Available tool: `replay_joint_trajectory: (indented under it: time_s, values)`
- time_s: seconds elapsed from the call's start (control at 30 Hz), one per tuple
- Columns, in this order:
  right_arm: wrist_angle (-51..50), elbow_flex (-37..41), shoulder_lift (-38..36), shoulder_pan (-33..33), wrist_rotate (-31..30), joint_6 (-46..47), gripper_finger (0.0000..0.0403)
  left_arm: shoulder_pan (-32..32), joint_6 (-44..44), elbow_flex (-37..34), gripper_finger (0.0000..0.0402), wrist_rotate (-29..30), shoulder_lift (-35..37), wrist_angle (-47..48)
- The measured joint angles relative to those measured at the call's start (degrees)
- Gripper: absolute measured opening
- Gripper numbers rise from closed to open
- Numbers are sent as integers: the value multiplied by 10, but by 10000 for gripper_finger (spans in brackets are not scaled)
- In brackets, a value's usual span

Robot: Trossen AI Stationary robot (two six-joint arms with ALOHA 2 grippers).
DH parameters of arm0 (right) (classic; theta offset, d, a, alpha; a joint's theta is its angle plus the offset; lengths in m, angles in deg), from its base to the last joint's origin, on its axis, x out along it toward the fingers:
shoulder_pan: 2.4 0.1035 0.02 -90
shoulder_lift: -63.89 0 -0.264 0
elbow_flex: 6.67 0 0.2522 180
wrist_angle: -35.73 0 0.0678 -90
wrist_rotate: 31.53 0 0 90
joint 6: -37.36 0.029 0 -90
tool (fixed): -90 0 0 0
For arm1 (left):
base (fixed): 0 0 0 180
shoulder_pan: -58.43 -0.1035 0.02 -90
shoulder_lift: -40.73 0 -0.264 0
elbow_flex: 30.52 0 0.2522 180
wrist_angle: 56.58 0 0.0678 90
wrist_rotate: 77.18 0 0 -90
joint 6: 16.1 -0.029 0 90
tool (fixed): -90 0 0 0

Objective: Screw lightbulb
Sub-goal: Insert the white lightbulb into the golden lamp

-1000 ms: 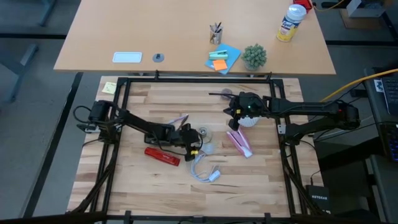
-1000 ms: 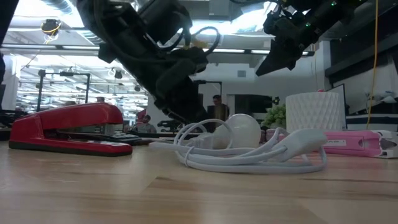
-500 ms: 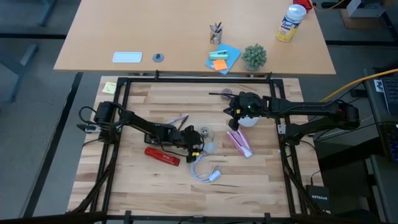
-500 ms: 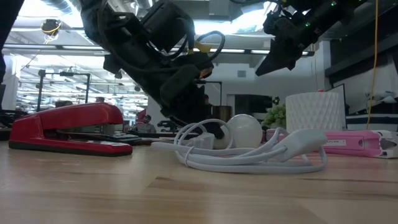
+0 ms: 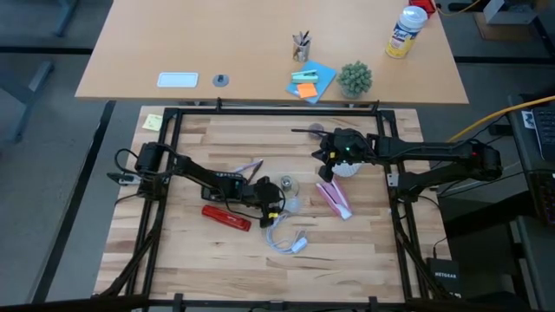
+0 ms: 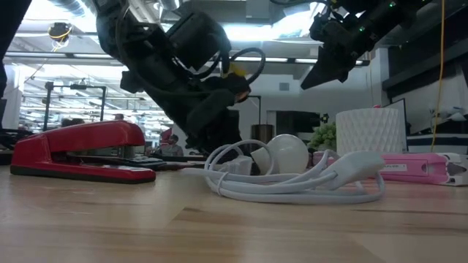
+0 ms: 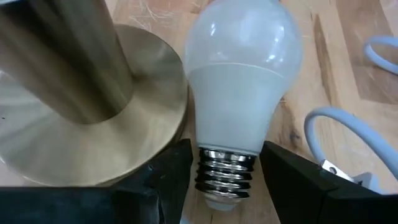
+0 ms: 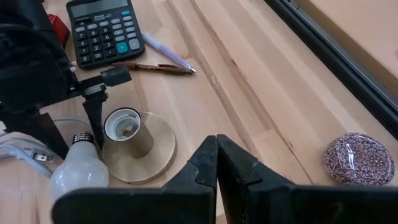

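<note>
The white lightbulb (image 7: 239, 93) lies on its side on the table, next to the brass socket base (image 7: 81, 124); the high view shows the lightbulb (image 5: 291, 205) near the table's middle. My left gripper (image 7: 225, 180) is open and low over the table. One finger stands on each side of the bulb's metal screw end (image 7: 225, 171), with a thin gap showing on both sides. My right gripper (image 8: 217, 155) is shut and empty, held high over the table's far right part (image 5: 334, 156).
A red stapler (image 5: 226, 217) lies left of the bulb, and a coiled white cable (image 5: 284, 238) lies on its near side. A pink object (image 5: 334, 199) and a white cup (image 6: 369, 131) are to the right. A calculator (image 8: 102, 31), a pen (image 8: 168, 56) and a paperweight (image 8: 359, 158) lie farther off.
My left gripper has sunk toward the table and the bulb, tipping slightly, with its fingers the same width apart. The bulb and the socket base have stayed where they were.
</note>
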Motion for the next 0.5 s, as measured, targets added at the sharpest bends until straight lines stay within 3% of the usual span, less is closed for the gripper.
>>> replay_joint_trajectory:
  time_s: [0.3,0.5]
  values:
    - [-1,0,0,0,0,1,8,0,-2,-1,182,-3,10,-9]
    - [-5,0,0,0,0,2,8,0,13,-1,137,-3,11,-12]
